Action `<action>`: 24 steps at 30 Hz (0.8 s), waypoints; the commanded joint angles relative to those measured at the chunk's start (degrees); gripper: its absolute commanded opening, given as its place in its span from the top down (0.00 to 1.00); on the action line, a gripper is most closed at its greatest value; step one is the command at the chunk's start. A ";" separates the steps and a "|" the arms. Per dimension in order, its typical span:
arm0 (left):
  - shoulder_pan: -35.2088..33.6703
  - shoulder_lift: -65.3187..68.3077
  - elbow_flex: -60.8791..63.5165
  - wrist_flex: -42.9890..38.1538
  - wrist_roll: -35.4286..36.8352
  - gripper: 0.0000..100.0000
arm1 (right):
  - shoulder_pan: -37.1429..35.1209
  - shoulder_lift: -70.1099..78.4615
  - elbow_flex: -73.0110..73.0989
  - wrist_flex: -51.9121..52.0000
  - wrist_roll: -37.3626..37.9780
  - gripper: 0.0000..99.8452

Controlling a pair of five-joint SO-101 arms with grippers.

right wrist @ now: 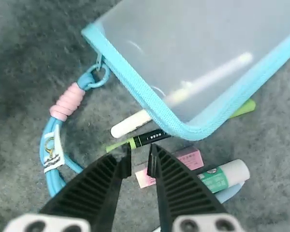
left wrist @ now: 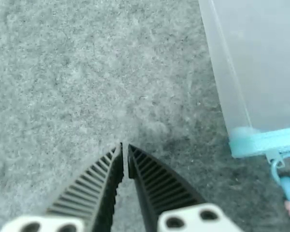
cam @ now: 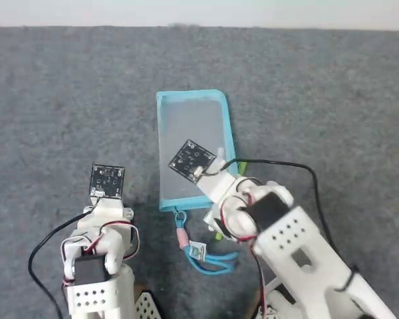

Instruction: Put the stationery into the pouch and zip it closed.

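Stationery [right wrist: 150, 137] partly hidden by pouch [right wrist: 198, 58] corner, right hand [right wrist: 140, 149] slightly parted near it, left hand [left wrist: 125, 146] clenched, empty.

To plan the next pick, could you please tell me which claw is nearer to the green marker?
Right. The right claw hovers just over the green marker beside the pouch; the left claw is over carpet across the pouch.
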 commanded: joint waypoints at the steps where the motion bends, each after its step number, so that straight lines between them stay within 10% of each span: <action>1: 0.35 -1.05 -0.40 0.09 -0.18 0.99 | -0.31 6.20 -2.99 -4.97 -0.88 0.92; 24: 0.62 -1.05 -0.40 0.18 -0.18 0.99 | 13.85 31.96 -13.71 -18.07 -2.64 0.92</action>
